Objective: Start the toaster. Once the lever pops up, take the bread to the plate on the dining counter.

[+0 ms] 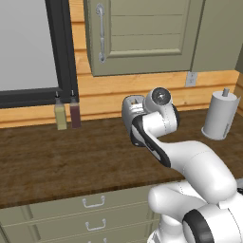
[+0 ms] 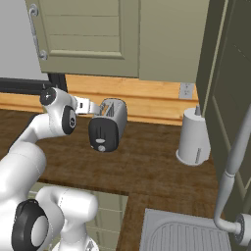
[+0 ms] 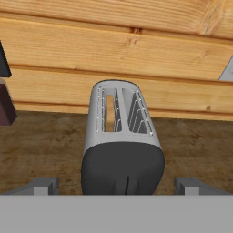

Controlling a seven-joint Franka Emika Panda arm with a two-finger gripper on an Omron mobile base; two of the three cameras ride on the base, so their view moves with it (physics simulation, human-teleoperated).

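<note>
Toaster (image 3: 122, 136) stands on the dark wood worktop (image 1: 57, 161) by the wall with the bread (image 3: 109, 113) in its left slot, and the gripper (image 3: 117, 185), fingers wide apart, faces its black end, so pushing the lever (image 2: 101, 147) down likely comes next.

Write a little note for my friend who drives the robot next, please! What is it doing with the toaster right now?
Gripper: open, empty, its fingertips standing apart either side of the toaster's black end face, not touching it.
Toaster: on the dark wooden worktop, near the wood wall. In the hand view the bread sits in its left slot; the right slot is empty.
Lever: a small pale tab low on the black end face; whether it is up or down cannot be told.
Paper-towel roll: stands to the right of the toaster.
Done: hand brought up to the toaster.
Left: press the lever, wait for the pop, carry the bread to the plate.
</note>
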